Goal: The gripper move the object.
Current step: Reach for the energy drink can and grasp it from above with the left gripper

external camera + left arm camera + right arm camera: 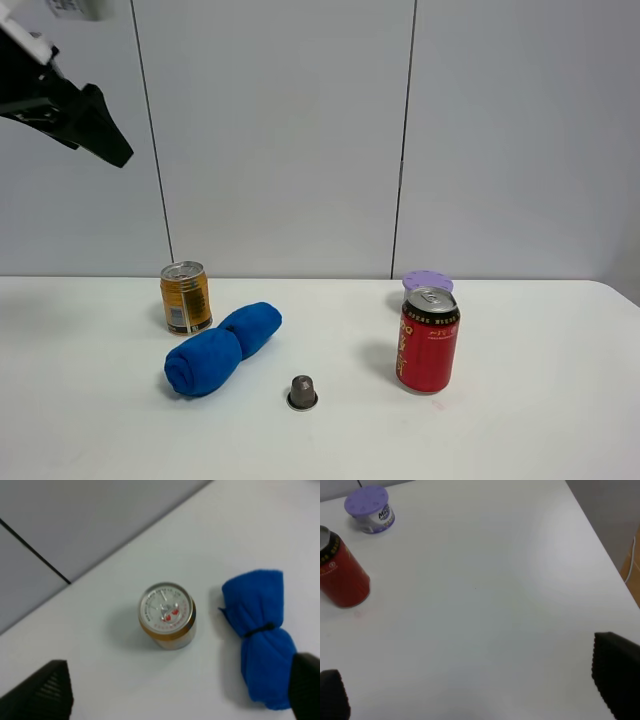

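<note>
The small gold can (pixel 186 297) with a silver top stands upright on the white table (pixel 540 400) at the left back. The left wrist view shows it from above (pixel 167 615). My left gripper (pixel 100 135) hangs high above the table at the upper left, well clear of the can. In the left wrist view it (pixel 175 692) is open and empty, with its black fingertips (pixel 42 692) wide apart and the can between and beyond them. My right gripper (pixel 475 692) is open and empty over bare table. It is out of the exterior view.
A blue rolled cloth (pixel 222 348) lies right beside the gold can, also in the left wrist view (pixel 260 635). A small grey capsule (pixel 302 392) sits in front. A tall red can (pixel 428 340) and a purple-lidded tub (pixel 428 282) stand at the right. The table's right edge (pixel 602 542) is near.
</note>
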